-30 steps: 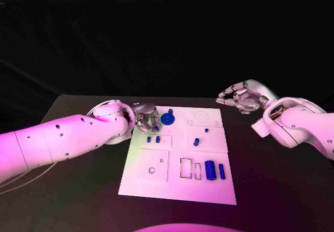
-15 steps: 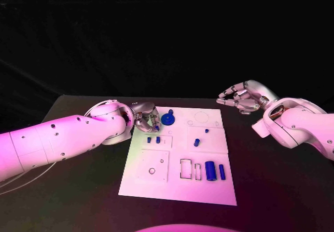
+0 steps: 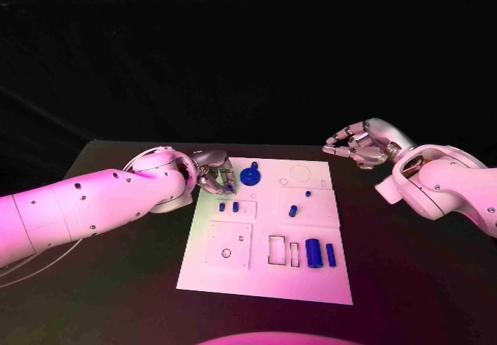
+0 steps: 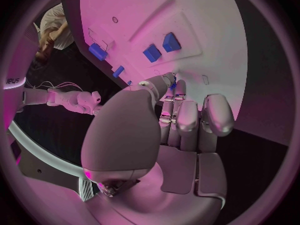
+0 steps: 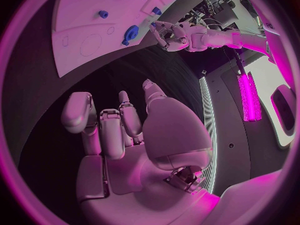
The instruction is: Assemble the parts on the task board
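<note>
The white task board (image 3: 264, 273) lies in the middle of the black table. A blue round part (image 3: 250, 175) stands near its far left corner. My left hand (image 3: 215, 176) hovers at the board's far left edge, just beside that part. In the left wrist view its thumb and a finger close on a small blue piece (image 4: 172, 86). Two short blue pegs (image 3: 228, 207) stand below the hand, and two more blue pieces (image 3: 293, 210) lie mid-board. Two blue cylinders (image 3: 313, 253) lie near the front right. My right hand (image 3: 359, 147) hangs off the board's far right corner, fingers loosely bent, holding nothing.
Empty outlined slots (image 3: 278, 250) and a round hole (image 3: 226, 253) mark the board's near half, and a circle outline (image 3: 300, 172) its far right. Bare black table (image 3: 124, 287) lies on both sides of the board.
My left hand has drawn slightly away from the two short pegs toward the board's far edge. The right hand has stayed in place.
</note>
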`<move>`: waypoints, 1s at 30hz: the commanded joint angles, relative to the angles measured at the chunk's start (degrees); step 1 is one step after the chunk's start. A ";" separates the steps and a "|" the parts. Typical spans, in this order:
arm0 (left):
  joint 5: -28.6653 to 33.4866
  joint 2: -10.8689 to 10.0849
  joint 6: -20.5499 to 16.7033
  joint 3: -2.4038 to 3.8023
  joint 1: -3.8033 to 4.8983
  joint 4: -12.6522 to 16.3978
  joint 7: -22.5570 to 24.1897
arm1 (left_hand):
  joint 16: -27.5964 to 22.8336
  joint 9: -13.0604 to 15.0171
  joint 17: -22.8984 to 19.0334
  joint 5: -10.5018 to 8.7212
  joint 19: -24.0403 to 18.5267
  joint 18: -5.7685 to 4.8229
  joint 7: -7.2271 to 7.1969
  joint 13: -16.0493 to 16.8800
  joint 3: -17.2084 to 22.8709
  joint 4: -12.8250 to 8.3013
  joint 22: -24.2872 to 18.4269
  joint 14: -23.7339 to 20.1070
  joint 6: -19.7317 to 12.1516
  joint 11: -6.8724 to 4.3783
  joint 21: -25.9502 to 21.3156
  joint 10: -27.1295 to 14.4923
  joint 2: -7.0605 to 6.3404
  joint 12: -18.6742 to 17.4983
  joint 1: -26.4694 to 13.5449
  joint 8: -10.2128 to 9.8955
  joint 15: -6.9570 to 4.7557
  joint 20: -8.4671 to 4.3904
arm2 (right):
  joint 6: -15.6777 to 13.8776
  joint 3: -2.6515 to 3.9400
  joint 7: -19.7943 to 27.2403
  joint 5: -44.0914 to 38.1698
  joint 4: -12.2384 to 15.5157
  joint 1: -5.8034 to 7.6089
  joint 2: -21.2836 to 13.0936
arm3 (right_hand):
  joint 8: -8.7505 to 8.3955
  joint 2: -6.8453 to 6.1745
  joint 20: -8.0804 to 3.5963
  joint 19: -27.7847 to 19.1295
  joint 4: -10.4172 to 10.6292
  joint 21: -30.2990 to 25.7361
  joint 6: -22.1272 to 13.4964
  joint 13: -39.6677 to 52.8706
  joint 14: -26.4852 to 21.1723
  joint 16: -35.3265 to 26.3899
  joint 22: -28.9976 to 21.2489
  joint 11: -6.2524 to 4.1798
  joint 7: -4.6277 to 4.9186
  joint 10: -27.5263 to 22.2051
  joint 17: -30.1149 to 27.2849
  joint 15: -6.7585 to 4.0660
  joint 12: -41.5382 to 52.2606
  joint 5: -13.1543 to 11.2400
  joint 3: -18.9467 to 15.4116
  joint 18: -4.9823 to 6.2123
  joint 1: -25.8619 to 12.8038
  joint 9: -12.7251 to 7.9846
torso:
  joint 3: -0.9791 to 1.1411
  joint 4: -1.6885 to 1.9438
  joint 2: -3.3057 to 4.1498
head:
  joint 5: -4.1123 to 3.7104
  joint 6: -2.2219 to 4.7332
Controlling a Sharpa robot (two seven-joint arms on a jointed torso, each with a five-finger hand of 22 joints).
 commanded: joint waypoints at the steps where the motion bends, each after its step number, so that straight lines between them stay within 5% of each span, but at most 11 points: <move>1: -1.43 0.13 1.05 0.04 0.04 -0.08 -0.45 | 0.27 0.08 0.00 -0.14 -0.09 -0.35 0.07 0.05 -0.02 -0.25 0.05 0.10 0.52 0.16 0.02 0.34 0.19 -0.20 -0.21 -0.22 -0.15 -0.32 | 0.05 0.02 0.28 -0.21 -0.05 0.00 0.07 | 0.36 0.38 -0.09 -0.24 0.28 -0.29 -0.18 0.06 3.04 -0.27 0.07 -0.10 -0.24 0.09 3.98 -0.38 -0.04 0.19 -0.20 1.11 0.06 0.09 | 0.00 -0.05 0.05 | -0.10 -0.13; 30: -1.98 2.07 2.60 0.02 0.01 -1.75 -0.95 | 0.14 0.12 -0.38 -0.17 -0.08 -0.38 0.02 0.18 -0.30 -0.18 0.09 0.01 0.71 0.16 0.02 0.53 0.20 -0.41 -0.57 -0.34 -0.13 -0.31 | 0.05 0.02 0.32 -0.21 0.09 0.00 0.13 | 0.36 0.38 -0.09 -0.24 0.28 -0.29 -0.18 0.06 3.04 -0.27 0.07 -0.10 -0.24 0.09 3.98 -0.38 -0.04 0.19 -0.20 1.11 0.06 0.09 | 0.00 0.00 -0.04 | -0.19 -0.22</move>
